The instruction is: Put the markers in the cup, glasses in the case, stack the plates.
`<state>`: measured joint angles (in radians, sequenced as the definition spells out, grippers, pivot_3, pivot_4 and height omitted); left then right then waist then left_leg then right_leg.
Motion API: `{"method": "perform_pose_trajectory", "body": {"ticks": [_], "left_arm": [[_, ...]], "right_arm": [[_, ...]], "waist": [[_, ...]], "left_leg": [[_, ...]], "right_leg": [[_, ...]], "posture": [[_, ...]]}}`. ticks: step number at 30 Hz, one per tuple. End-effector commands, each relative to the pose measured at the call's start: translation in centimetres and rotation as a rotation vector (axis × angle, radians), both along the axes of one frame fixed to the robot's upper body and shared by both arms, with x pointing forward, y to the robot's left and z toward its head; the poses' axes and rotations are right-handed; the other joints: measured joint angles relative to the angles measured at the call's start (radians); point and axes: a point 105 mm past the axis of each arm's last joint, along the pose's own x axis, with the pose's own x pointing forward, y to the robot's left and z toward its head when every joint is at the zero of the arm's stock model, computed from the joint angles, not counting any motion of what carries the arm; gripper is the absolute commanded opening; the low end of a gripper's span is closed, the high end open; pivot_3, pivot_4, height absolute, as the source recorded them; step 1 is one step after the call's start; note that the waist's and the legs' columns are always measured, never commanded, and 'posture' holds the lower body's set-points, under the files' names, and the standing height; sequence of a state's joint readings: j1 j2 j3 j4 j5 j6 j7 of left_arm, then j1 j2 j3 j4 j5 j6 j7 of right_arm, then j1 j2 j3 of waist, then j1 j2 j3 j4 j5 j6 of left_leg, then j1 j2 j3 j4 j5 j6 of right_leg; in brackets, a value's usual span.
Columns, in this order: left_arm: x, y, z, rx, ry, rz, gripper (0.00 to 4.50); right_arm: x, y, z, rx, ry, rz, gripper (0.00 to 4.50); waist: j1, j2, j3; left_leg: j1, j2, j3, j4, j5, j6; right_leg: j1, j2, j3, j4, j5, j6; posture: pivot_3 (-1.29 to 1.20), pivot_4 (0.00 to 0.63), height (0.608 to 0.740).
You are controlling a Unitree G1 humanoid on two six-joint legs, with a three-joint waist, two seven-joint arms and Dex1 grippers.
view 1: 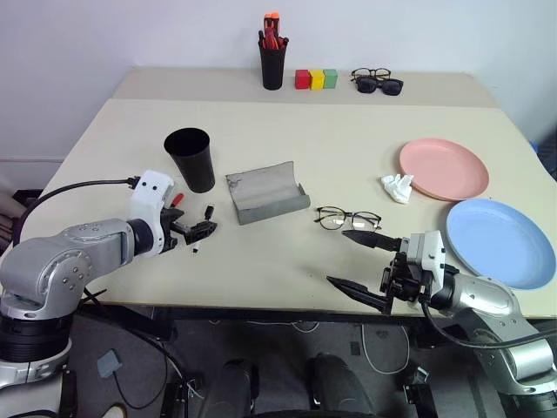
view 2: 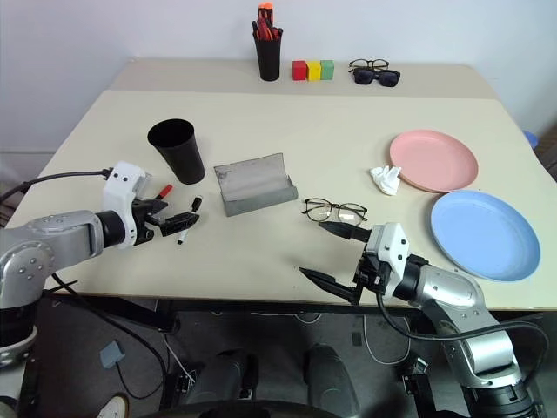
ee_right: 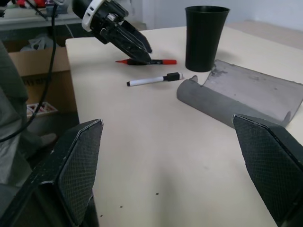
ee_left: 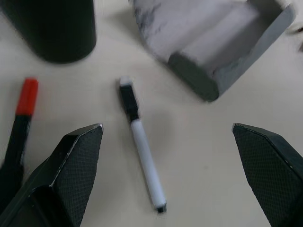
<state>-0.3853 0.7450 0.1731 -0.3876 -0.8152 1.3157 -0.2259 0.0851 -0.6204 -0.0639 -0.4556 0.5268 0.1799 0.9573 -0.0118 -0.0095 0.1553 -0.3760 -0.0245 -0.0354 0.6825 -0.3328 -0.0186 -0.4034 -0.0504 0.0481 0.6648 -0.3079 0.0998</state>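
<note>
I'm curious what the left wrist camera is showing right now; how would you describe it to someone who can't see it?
Between the open left gripper lies a white marker with a black cap on the beige table. A red-capped marker lies beside one finger, and beyond them stand the black cup and the open grey case.

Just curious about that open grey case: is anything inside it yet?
The grey case lies open and its felt lining looks bare. The clear-lens glasses sit on the table beside it. Its far inner corner is hidden behind the raised lid.
</note>
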Motion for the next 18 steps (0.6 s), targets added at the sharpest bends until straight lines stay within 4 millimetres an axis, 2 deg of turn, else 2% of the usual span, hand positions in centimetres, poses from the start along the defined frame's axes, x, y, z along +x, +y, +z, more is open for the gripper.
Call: {"method": "perform_pose_trajectory", "body": {"ticks": [1, 3, 7, 10, 14, 17, 18], "left_arm": [[0.7, -0.4, 0.9, 0.061, -0.005, 0.043, 4.5], [0.9, -0.3, 0.7, 0.101, 0.042, 0.081, 4.5], [2.1, 0.5, 1.6, 0.113, 0.062, 0.151, 4.5], [3.2, 0.9, 1.0, 0.088, 0.15, 0.199, 4.5], [4.5, 0.6, 0.7, 0.092, 0.202, 0.236, 4.5], [5.1, -0.5, -0.6, 0.099, 0.271, 0.227, 4.5], [5.2, -0.6, -1.0, 0.113, 0.289, 0.228, 4.24]], "right_arm": [[0.3, 0.3, 0.7, 0.022, -0.049, -0.006, 4.46], [0.5, 0.4, 0.7, 0.024, -0.054, -0.008, 4.46], [0.7, 0.5, 0.7, 0.019, -0.066, -0.01, 4.46], [0.9, 0.5, 0.7, 0.02, -0.073, -0.013, 4.46], [1.0, 0.5, 0.8, 0.02, -0.082, -0.019, 4.46], [1.1, 0.6, 0.9, 0.027, -0.087, -0.024, 4.46], [1.1, 0.8, 1.0, 0.03, -0.088, -0.025, 4.49]], "waist": [[0.003, -0.001, 0.0], [0.004, -0.001, 0.001], [0.0, -0.002, 0.001], [0.0, -0.002, 0.001], [0.001, -0.002, 0.001], [0.006, -0.002, 0.001], [0.005, -0.002, 0.001]], "left_leg": [[0.0, 0.0, 0.0, 0.001, 0.0, 0.0], [0.0, 0.0, 0.0, 0.001, 0.0, 0.0], [0.0, 0.0, 0.0, 0.0, 0.001, -0.002], [0.0, 0.0, 0.0, 0.0, 0.002, -0.003], [0.0, 0.0, 0.0, 0.001, 0.002, -0.003], [0.0, -0.001, 0.0, 0.001, 0.002, -0.003], [0.0, -0.001, 0.0, 0.001, 0.002, -0.003]], "right_leg": [[0.0, 0.0, 0.0, 0.0, 0.0, 0.0], [0.0, 0.0, 0.0, 0.001, 0.0, 0.0], [0.0, 0.0, 0.0, 0.001, 0.0, 0.0], [-0.001, 0.001, 0.0, 0.002, 0.0, 0.0], [-0.001, 0.001, 0.0, 0.002, 0.0, 0.0], [-0.001, 0.0, -0.001, 0.002, 0.0, 0.0], [-0.001, 0.0, 0.0, 0.002, 0.0, 0.0]], "posture": [[0.0, 0.15, 0.74], [0.0, 0.15, 0.74], [0.0, 0.15, 0.74], [0.0, 0.15, 0.74], [0.0, 0.15, 0.74], [0.0, 0.15, 0.74], [0.0, 0.15, 0.74]]}}
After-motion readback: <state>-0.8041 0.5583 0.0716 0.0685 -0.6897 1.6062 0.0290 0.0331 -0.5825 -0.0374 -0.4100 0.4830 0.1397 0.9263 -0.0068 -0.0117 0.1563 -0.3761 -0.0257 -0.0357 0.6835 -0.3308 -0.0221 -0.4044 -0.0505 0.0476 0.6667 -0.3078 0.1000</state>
